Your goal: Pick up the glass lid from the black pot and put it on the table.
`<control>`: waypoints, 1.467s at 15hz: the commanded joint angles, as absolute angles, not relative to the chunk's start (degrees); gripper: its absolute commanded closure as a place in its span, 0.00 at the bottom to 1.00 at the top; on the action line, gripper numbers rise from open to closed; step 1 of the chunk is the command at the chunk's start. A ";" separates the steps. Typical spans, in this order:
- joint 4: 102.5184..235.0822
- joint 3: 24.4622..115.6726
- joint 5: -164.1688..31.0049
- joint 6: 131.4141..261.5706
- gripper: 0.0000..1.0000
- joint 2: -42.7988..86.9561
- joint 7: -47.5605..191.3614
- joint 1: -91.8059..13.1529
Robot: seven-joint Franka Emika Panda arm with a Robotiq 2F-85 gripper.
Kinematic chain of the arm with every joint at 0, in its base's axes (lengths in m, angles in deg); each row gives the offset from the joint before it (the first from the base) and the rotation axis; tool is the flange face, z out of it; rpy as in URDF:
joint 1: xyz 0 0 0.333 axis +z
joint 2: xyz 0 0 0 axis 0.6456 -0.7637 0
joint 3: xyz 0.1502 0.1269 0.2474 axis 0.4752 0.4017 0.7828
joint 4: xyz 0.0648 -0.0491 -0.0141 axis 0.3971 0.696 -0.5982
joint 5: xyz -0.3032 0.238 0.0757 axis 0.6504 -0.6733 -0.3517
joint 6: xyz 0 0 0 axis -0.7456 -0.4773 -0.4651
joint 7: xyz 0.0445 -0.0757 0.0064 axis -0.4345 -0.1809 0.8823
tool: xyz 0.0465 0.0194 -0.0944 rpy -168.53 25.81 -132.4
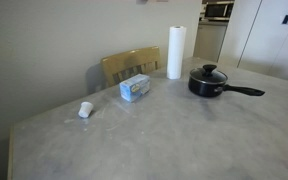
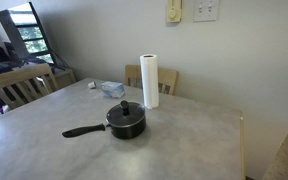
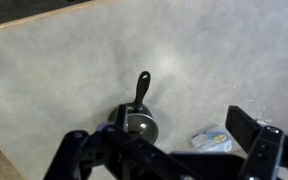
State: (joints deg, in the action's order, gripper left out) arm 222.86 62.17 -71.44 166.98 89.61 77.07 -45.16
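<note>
The black pot [image 1: 206, 86] stands on the grey mottled table [image 1: 154, 135] with its long handle pointing sideways. It shows in both exterior views [image 2: 127, 126]. The glass lid [image 1: 208, 72] sits on the pot, black knob up, also in the exterior view [image 2: 125, 113] and the wrist view [image 3: 139, 124]. In the wrist view my gripper [image 3: 164, 152] is open and empty, high above the table [image 3: 64, 70]. The pot's handle [image 3: 142, 88] and the lid show just beyond my fingers. The gripper and arm are out of both exterior views.
A white paper-towel roll [image 1: 175, 50] stands upright beside the pot [image 2: 149, 80]. A blue and white box [image 1: 135, 87] lies near it [image 3: 212, 140]. A small white cup [image 1: 85, 109] lies on the table. Wooden chairs [image 1: 129, 65] [image 2: 19, 85] stand at the table's edges.
</note>
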 commanded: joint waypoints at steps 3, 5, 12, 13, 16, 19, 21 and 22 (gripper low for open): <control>222.68 62.99 -72.25 166.79 0.00 89.34 77.86 -46.35; 222.68 62.99 -72.25 166.79 0.00 89.34 77.86 -46.35; 222.27 54.98 -72.24 171.75 0.00 80.46 96.95 -40.87; 221.38 54.03 -71.99 171.81 0.00 78.02 100.27 -39.92; 218.68 52.35 -71.14 171.76 0.00 71.07 109.48 -37.69; 220.68 54.27 -72.35 171.91 0.00 72.93 108.30 -39.89; 220.37 54.03 -72.26 171.31 0.00 72.15 110.11 -39.74; 220.52 53.42 -71.66 171.35 0.00 71.23 112.88 -39.23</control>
